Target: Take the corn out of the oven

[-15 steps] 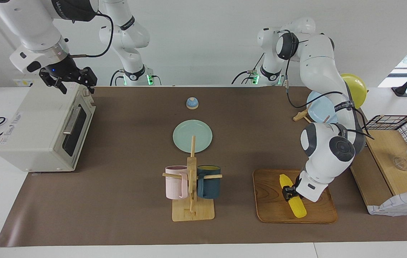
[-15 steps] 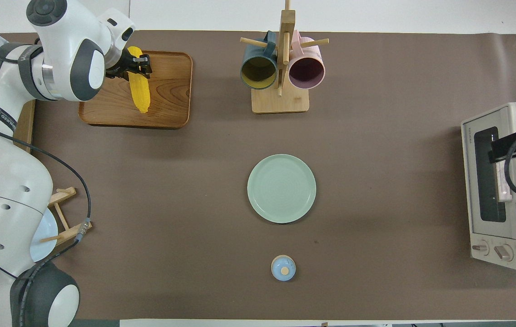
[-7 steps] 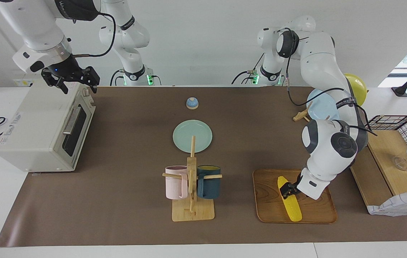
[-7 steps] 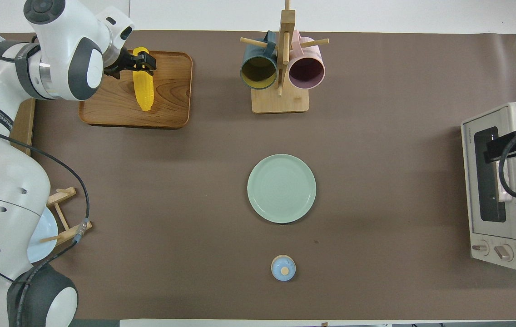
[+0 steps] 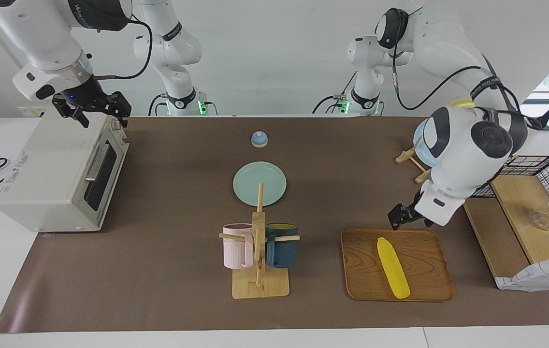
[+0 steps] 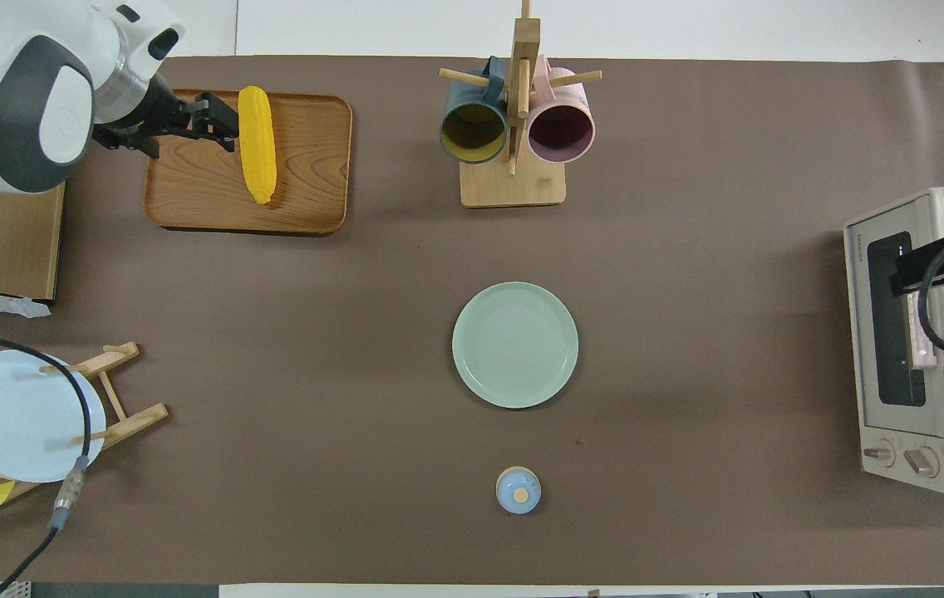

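The yellow corn (image 5: 393,267) lies flat on a wooden tray (image 5: 429,261) toward the left arm's end of the table; it also shows in the overhead view (image 6: 257,141) on the tray (image 6: 306,158). My left gripper (image 5: 407,218) (image 6: 218,123) is open and empty, raised over the tray, apart from the corn. The cream-white oven (image 5: 62,169) stands at the right arm's end with its door shut (image 6: 904,332). My right gripper (image 5: 103,116) is open and empty over the oven's top, by the door's upper edge (image 6: 916,270).
A mint green plate (image 5: 259,182) lies mid-table. A wooden mug rack (image 5: 259,241) with a pink and a dark blue mug stands beside the tray. A small blue knobbed lid (image 5: 259,139) sits nearer the robots. A plate rack (image 6: 119,390) and wire basket (image 5: 530,166) flank the left arm.
My left gripper let go of the corn, which now lies on the tray, and rose away toward the robots. My right gripper stayed over the oven.
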Controlling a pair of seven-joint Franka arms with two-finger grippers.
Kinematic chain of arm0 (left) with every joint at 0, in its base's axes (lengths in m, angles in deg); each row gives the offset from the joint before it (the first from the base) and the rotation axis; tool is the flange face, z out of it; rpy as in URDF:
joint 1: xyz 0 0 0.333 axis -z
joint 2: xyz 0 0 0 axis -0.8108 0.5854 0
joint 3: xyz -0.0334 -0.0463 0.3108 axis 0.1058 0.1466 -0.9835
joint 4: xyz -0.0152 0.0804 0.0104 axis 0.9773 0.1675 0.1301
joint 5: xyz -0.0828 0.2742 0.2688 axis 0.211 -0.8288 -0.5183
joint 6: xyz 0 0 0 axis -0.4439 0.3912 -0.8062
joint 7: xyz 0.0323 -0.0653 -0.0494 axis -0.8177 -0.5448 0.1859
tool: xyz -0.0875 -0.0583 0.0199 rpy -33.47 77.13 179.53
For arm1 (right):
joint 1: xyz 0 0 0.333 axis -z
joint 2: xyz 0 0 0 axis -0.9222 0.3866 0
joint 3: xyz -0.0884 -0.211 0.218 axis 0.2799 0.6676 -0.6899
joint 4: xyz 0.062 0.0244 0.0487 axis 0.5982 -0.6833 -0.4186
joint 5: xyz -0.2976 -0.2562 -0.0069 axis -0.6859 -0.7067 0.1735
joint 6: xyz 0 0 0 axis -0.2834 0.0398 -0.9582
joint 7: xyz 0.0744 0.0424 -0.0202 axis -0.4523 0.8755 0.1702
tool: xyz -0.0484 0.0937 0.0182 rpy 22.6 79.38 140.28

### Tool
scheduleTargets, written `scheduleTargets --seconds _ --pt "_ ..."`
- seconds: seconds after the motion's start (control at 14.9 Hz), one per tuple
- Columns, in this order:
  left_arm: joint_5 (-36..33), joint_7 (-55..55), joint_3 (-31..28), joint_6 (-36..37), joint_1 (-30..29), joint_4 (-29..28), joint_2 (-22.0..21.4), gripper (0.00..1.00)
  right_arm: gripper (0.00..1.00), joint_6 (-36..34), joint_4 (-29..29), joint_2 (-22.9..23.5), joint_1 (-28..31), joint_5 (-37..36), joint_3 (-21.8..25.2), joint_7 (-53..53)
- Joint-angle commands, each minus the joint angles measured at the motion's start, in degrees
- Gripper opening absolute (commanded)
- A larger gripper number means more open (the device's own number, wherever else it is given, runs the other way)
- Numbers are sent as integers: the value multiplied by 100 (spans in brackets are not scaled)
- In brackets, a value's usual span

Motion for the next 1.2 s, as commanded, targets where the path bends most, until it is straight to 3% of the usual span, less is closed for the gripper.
scheduleTargets --seconds 0.0,0.2,0.4,0.6,0.8,1.14 --pt "-94 -53 -2 442 -43 -884 -1042 100 100 -178 201 80 -79 85 108 36" --pt "-94 -53 -10 1085 -43 -1147 -1701 100 100 -169 184 71 -45 58 135 27" --pt "-94 -53 -10 1306 -25 -1936 -2553 100 100 -160 131 45 175 102 135 1" --pt "-50 -79 -2 1368 1 -2570 -3003 100 100 -195 122 10 176 67 135 44" --pt "371 -281 -10 1202 -25 -2801 -3110 100 100 -309 122 9 184 49 127 36" --pt "372 -246 -10 1323 10 -2476 -2978 100 100 -301 105 9 193 111 118 27"
